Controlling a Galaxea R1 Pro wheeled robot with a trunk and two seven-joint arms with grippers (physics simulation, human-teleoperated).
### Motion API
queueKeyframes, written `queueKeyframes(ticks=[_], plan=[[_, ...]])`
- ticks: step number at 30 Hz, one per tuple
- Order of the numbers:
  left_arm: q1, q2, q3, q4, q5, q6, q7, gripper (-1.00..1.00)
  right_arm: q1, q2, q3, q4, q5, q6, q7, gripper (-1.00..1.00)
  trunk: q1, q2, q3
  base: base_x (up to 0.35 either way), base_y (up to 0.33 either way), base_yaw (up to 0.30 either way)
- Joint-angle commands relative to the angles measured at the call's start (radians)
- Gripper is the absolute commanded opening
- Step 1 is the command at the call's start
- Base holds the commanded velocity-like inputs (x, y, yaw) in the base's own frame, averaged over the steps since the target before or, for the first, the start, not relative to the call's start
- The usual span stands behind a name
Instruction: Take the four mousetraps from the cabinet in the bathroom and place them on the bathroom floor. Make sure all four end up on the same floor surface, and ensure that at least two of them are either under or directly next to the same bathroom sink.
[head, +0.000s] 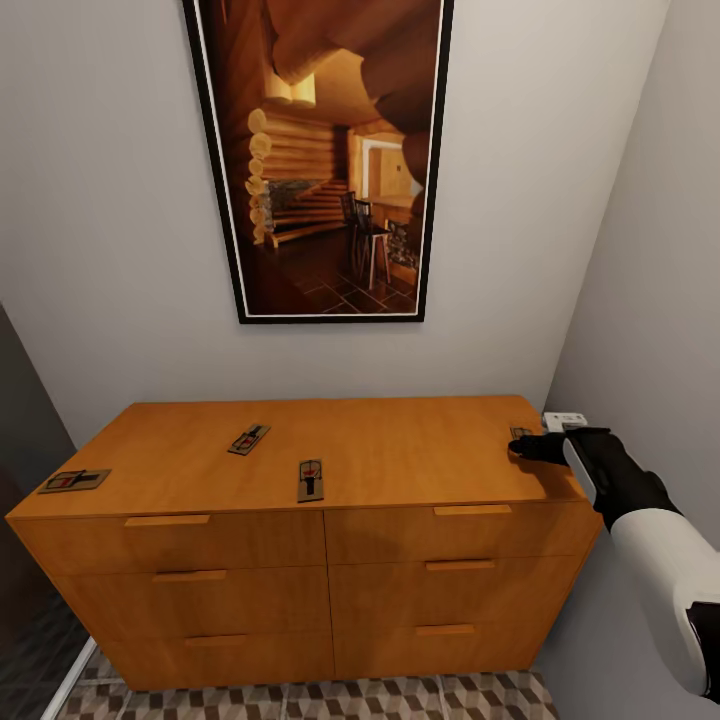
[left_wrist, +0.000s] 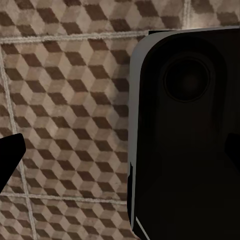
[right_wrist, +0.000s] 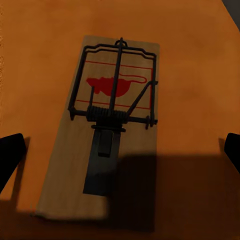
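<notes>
Right now my right arm (head: 650, 540) comes in from 4 o'clock, white forearm and black wrist, and its end effector (head: 524, 447) sits over the far right corner of the cabinet (head: 330, 530). From the right wrist camera I see its 2 dark fingertips (right_wrist: 10, 155) spread wide at either side of a mousetrap (right_wrist: 107, 125), not touching it, so that end effector is open and holds nothing. This trap lies flat on the orange wood, its wire bar and spring over a red mark, with a shadow over its near end. From the head camera I can only make out a sliver of it (head: 520, 432) just beyond the black fingers.

3 more mousetraps lie flat on the same top. 1 (head: 311, 480) sits near the front edge at about 6 o'clock of the top. Another (head: 249, 439) lies a little farther back toward 10 o'clock from it, angled. The last (head: 74, 481) rests at the far left corner, around 9 o'clock, well apart from the rest.

Below the cabinet's drawers a strip of bathroom floor (head: 400, 698) with its cube pattern shows. My left wrist camera looks at the same tiles (left_wrist: 65, 115) past a large black housing (left_wrist: 185, 140); 2 dark fingertips peek in, one at each side edge, so that end effector is open.

Beyond, a framed picture (head: 320, 160) of a log interior hangs on the pale wall (head: 110, 250) at 12 o'clock.
</notes>
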Motion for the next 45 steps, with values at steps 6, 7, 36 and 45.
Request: queueKeyframes(ticks=[6, 7, 36, 45], plan=[[-0.001, 0.0, -0.001, 0.002, 0.0, -0.005, 0.002, 1.0, 0.0, 0.001, -0.002, 0.03, 0.0, 0.002, 0.005, 1.0, 0.0, 0.0, -0.001, 0.0, 0.0, 0.0], [-0.001, 0.0, -0.001, 0.002, 0.0, -0.005, 0.002, 1.0, 0.0, 0.001, -0.002, 0.032, 0.0, -0.001, 0.005, 1.0, 0.0, 0.0, -0.001, 0.0, 0.0, 0.0], [-0.001, -0.001, -0.001, 0.008, 0.0, -0.005, 0.002, 1.0, 0.0, -0.001, -0.002, 0.062, 0.001, -0.058, 0.005, -1.0, 0.0, 0.0, -0.001, 0.0, 0.0, 0.0], [-0.001, 0.0, -0.001, 0.01, 0.0, -0.005, 0.002, 1.0, 0.0, -0.001, -0.002, 0.062, 0.001, -0.058, 0.005, -1.0, 0.0, 0.0, -0.001, 0.0, 0.0, 0.0]])
